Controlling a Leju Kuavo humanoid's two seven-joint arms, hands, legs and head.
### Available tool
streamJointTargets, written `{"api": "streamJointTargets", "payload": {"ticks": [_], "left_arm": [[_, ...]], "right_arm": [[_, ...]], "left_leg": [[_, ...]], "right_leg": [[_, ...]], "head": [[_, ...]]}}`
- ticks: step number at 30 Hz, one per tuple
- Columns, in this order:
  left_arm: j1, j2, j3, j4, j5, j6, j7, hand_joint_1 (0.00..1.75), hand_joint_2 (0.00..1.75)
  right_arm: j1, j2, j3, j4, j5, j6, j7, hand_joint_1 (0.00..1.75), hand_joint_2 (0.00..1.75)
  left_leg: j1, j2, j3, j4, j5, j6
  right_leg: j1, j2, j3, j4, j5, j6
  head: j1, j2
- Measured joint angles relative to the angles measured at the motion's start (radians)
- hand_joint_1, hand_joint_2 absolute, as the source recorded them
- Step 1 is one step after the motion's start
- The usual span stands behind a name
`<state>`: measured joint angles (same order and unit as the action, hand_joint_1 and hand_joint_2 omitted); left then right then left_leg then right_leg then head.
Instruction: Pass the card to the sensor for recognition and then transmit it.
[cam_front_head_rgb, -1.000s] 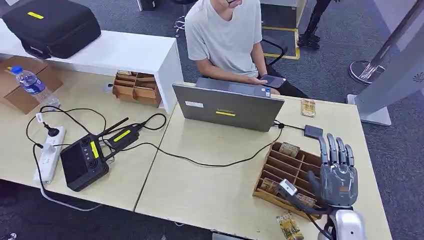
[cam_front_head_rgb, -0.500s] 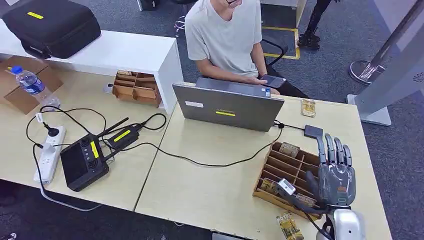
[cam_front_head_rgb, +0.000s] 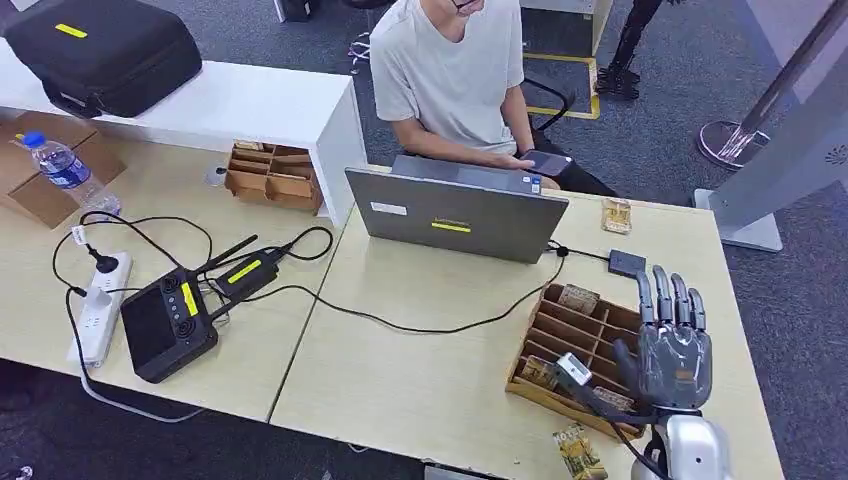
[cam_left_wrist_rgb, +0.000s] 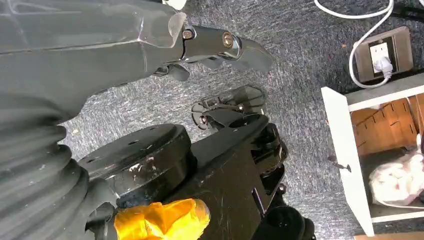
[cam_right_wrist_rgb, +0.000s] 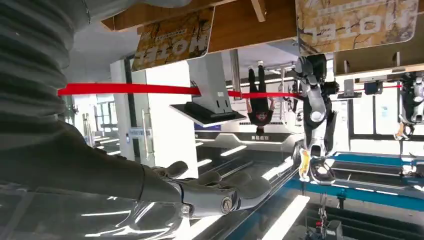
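My right hand (cam_front_head_rgb: 675, 345) is raised flat over the right end of a wooden slotted tray (cam_front_head_rgb: 570, 330), fingers straight and apart, holding nothing. Printed cards stand in the tray's slots, one at the far end (cam_front_head_rgb: 578, 297) and two at the near end (cam_front_head_rgb: 538, 372). In the right wrist view the fingertips (cam_right_wrist_rgb: 220, 192) are bare, and two "HOTEL" cards (cam_right_wrist_rgb: 172, 45) (cam_right_wrist_rgb: 357, 20) lean in the tray. The small black sensor box (cam_front_head_rgb: 627, 263) lies just beyond the tray, wired to the laptop (cam_front_head_rgb: 455, 212). My left hand (cam_left_wrist_rgb: 125, 40) hangs over the carpet with nothing in it.
One loose card (cam_front_head_rgb: 578, 450) lies at the table's front edge and another (cam_front_head_rgb: 616, 215) beside the laptop. A person (cam_front_head_rgb: 450, 80) sits behind the laptop holding a phone. A black controller (cam_front_head_rgb: 165, 322), a power strip (cam_front_head_rgb: 100, 305) and cables lie on the left table.
My right hand drifted slightly toward the sensor box and back again; it stands almost where it was. Nothing else has moved.
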<state>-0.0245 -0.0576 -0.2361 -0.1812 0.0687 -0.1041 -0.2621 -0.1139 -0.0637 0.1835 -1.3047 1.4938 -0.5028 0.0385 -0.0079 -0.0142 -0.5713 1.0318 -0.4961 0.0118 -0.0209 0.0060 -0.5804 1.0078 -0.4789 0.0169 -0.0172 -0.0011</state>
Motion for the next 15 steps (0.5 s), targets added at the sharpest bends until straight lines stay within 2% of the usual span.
{"api": "streamJointTargets", "payload": {"ticks": [15], "left_arm": [[0.000, 0.001, 0.000, 0.000, 0.000, 0.000, 0.000, 0.00, 1.75]], "right_arm": [[0.000, -0.008, -0.011, 0.001, 0.000, 0.000, 0.002, 0.00, 1.75]], "left_leg": [[0.000, 0.000, 0.000, 0.000, 0.000, 0.000]], "right_leg": [[0.000, 0.000, 0.000, 0.000, 0.000, 0.000]], "head": [[0.000, 0.000]]}}
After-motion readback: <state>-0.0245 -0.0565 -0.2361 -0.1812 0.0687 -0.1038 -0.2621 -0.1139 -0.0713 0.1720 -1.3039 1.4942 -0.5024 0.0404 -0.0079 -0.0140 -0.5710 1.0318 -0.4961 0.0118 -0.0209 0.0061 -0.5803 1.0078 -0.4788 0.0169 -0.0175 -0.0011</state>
